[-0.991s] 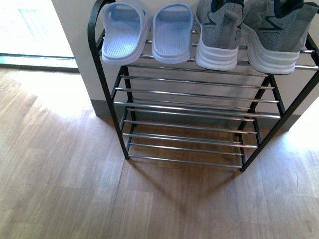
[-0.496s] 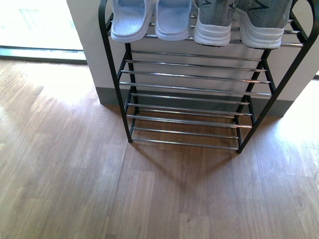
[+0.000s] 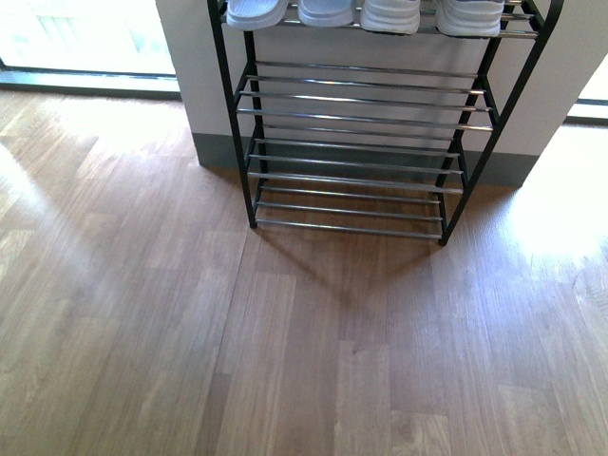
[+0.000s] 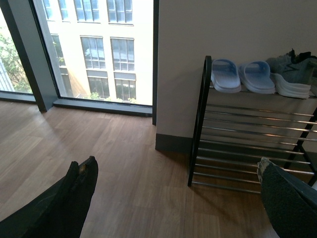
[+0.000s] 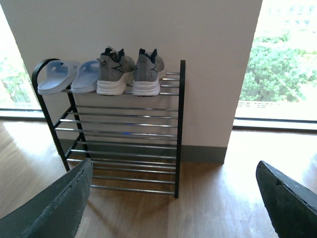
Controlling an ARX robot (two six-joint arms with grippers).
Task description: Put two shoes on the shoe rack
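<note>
The shoe rack (image 3: 361,142) stands against a white wall, black side frames with chrome rods. On its top shelf sit two pale blue slide sandals (image 5: 69,75) at the left and two grey knit sneakers (image 5: 130,73) beside them; in the front view only their heel ends show at the top edge. The sandals (image 4: 242,76) and a sneaker (image 4: 292,74) also show in the left wrist view. My left gripper (image 4: 178,198) is open and empty above the floor, well back from the rack. My right gripper (image 5: 173,203) is open and empty, facing the rack (image 5: 119,134).
The rack's lower shelves (image 3: 351,180) hold nothing. Wood floor (image 3: 285,342) spreads in front of the rack. Floor-to-ceiling windows (image 4: 99,49) flank the wall on both sides (image 5: 282,64). A grey skirting board (image 3: 218,152) runs along the wall's foot.
In the front view the rack has shrunk and slid up the picture; more floor shows in front of it. The shoes on the top shelf are now mostly cut off.
</note>
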